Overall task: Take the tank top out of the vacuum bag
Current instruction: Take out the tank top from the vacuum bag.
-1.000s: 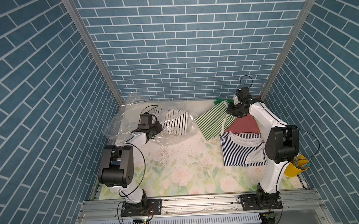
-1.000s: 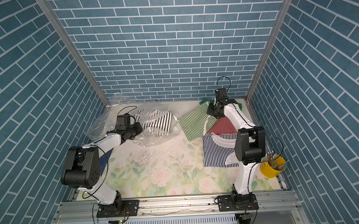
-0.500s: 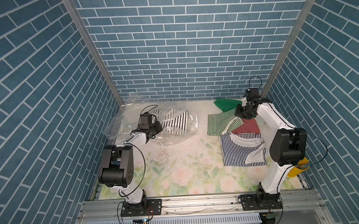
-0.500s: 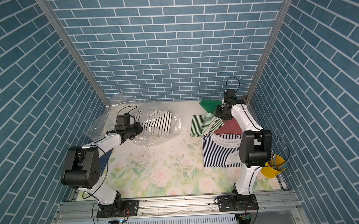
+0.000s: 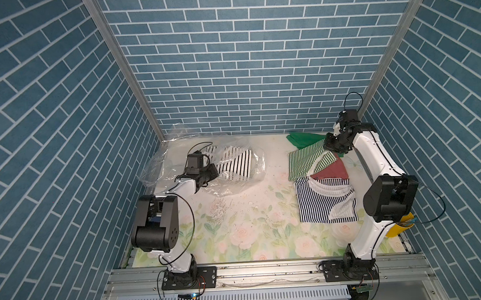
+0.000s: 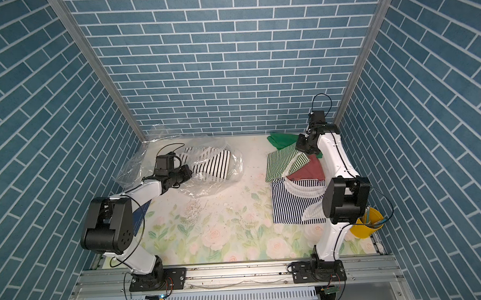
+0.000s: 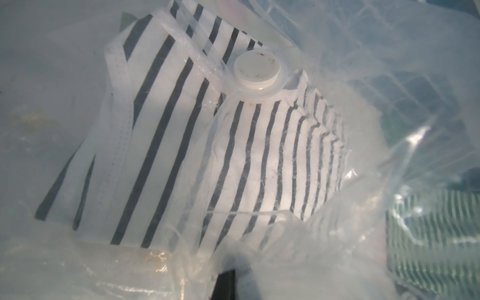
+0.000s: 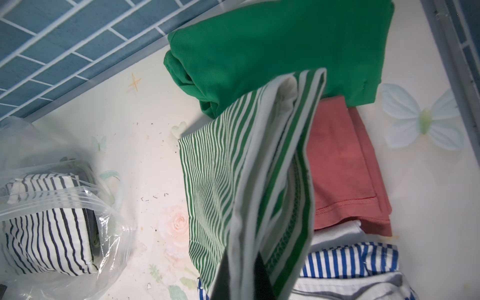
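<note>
The vacuum bag [image 5: 235, 184], clear and crinkly, lies at the back left in both top views. Its round white valve [image 7: 257, 67] shows in the left wrist view. My left gripper [image 5: 213, 170] is shut on a pinch of the bag's plastic [image 7: 231, 272]. A folded black-and-white striped garment [image 7: 181, 142] sits inside the bag. The green-and-white striped tank top [image 5: 304, 161] is outside the bag at the back right. My right gripper [image 5: 328, 146] is shut on its white-trimmed edge [image 8: 242, 270]; the rest drapes onto the other clothes.
A solid green garment [image 5: 303, 139], a red one [image 5: 332, 170] and a navy-striped one [image 5: 322, 202] lie along the right side. A yellow bucket [image 6: 366, 223] stands at the front right behind the right arm. Brick-patterned walls close in on three sides.
My right gripper has carried the green-striped tank top rightward from the middle back to the back right corner, over the pile. The left arm and bag have not moved.
</note>
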`<state>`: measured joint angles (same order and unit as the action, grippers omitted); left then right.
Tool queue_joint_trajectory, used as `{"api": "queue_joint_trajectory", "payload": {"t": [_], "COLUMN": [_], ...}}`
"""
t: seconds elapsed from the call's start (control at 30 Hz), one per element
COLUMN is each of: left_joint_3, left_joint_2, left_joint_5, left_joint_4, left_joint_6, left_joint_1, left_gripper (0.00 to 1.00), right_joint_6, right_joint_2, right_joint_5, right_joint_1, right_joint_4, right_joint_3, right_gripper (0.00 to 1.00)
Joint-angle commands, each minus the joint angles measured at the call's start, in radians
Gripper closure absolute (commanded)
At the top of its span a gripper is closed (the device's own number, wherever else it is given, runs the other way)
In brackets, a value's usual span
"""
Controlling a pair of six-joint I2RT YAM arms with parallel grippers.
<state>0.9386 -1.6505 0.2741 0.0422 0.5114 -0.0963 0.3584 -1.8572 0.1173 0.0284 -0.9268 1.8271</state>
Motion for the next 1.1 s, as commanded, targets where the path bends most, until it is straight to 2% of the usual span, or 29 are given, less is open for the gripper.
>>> {"api": "queue_joint_trajectory", "payload": {"t": [0.0, 0.2, 0.43, 0.87, 0.9, 0.97, 1.03, 1.07], "left_joint_3": [-0.004, -0.016, -0.015, -0.009, -0.009, -0.012, -0.016, -0.018], "left_joint_2": [0.018, 0.020, 0.024, 0.019, 0.020, 0.022, 0.024, 0.023], "left_joint_5": [-0.002, 0.007, 0.008, 0.015, 0.016, 0.017, 0.019, 0.020], "left_joint_4": [0.011, 0.015, 0.012, 0.004, 0.004, 0.004, 0.005, 0.006], "left_joint_6": [-0.021, -0.022, -0.019, -0.018, -0.019, -0.019, -0.020, -0.019], "left_joint_1": [0.010, 0.010, 0.010, 0.010, 0.010, 0.010, 0.010, 0.010], "left_gripper": [1.00, 1.00, 1.00, 1.00, 1.00, 1.00, 1.00, 1.00], "right_joint_6": [-0.049, -0.100, -0.123, -0.195, -0.202, -0.205, -0.179, -0.165], "right_joint_2": [0.046, 0.037, -0.007, -0.137, -0.138, -0.133, -0.123, -0.114], "right_joint_5": [-0.036, -0.076, -0.096, -0.296, -0.312, -0.348, -0.384, -0.389], "right_joint_1": [-0.034, -0.098, -0.104, -0.105, -0.105, -0.105, -0.105, -0.104], "right_joint_4": [-0.069, -0.065, 0.009, 0.071, 0.076, 0.078, 0.051, 0.038], "right_joint_3": [0.041, 0.049, -0.030, -0.030, -0.027, -0.027, -0.013, -0.011], "right_gripper": [1.00, 1.00, 1.00, 1.00, 0.94, 0.73, 0.40, 0.31]}}
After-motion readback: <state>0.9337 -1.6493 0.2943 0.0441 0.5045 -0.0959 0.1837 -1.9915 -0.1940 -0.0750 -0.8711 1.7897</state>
